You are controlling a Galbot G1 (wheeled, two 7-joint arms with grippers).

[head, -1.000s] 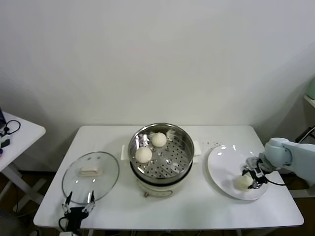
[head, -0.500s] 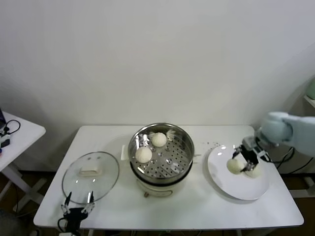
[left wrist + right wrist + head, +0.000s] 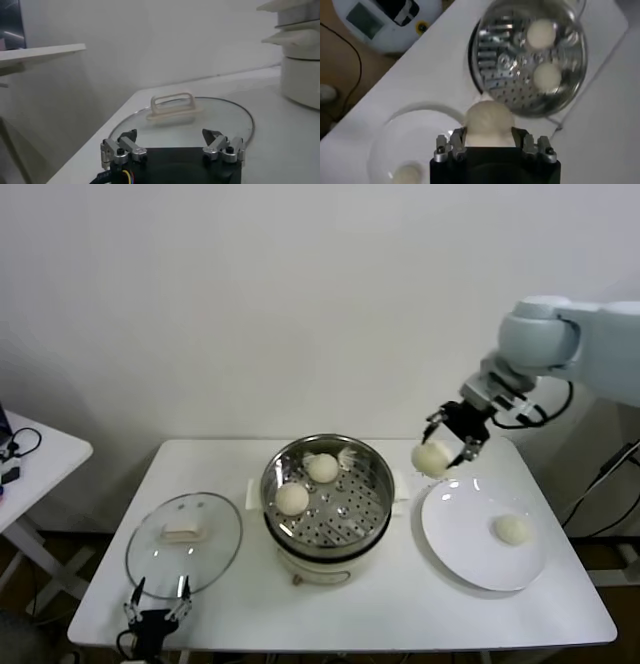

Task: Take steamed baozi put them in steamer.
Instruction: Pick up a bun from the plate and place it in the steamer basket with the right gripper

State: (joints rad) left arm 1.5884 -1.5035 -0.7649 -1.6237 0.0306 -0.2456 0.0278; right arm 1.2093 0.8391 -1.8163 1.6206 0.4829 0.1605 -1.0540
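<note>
Shiny perforated stainless-steel steamer (image 3: pixel 330 494) on a smooth cream plastic base. Matt, smooth doughy baozi (image 3: pixel 432 457); glossy white plate (image 3: pixel 465 536). Clear glass lid (image 3: pixel 184 542), matt white bench (image 3: pixel 400 604).

The steamer (image 3: pixel 328 496) stands uncovered, two baozi (image 3: pixel 322 467) at its far-left, the near-right perforated floor bare.

Plain off-white wall (image 3: pixel 260 304) seen behind, evenly lit, unmarked. White rectangular worktop (image 3: pixel 340 604) set in front of it, long side parallel to the wall. Second white table (image 3: pixel 40 469) seen at far left, apart from the worktop, with a black cable (image 3: pixel 25 442) lying on it. Brown floor (image 3: pixel 340 60) seen in the right wrist view. More cables (image 3: pixel 600 484) hung at right.
</note>
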